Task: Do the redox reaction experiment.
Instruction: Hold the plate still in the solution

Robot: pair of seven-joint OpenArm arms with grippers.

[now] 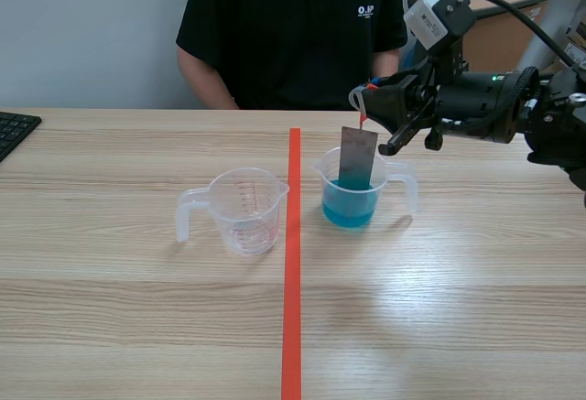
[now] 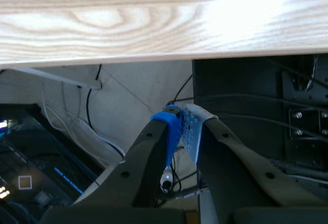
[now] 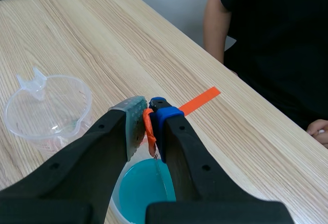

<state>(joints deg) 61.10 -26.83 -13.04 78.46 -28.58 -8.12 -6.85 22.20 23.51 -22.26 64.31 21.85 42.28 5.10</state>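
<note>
A clear measuring cup of blue liquid (image 1: 351,200) stands just right of the red tape line. A grey metal strip (image 1: 357,155) hangs upright from an orange loop (image 1: 363,118), its lower end dipped in the blue liquid. My right gripper (image 1: 368,100) hovers above the cup, shut on that loop; the right wrist view shows the orange loop (image 3: 149,129) pinched between the pads, directly over the blue cup (image 3: 146,190). An empty clear measuring cup (image 1: 245,210) sits left of the tape. My left gripper (image 2: 179,124) is shut on nothing, below the table edge (image 2: 154,55).
A person in a black shirt (image 1: 293,34) sits across the table, hands down behind its far edge. A black keyboard (image 1: 14,130) lies at the far left. The red tape line (image 1: 292,272) runs down the table's middle.
</note>
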